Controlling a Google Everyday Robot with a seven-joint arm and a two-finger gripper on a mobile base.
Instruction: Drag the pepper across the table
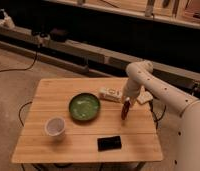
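Right side of table (53,97), right of green bowl (84,107): pepper (124,113) | long axis runs near-far | held in gripper (126,103), raised above table | grip on pepper: yes | drag likely leftward or nearward

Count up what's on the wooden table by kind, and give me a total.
green bowl: 1
white cup: 1
black block: 1
white packet: 1
dark red pepper: 1, right at the tool, which is over the table on its right side
small cream square item: 1
total: 6
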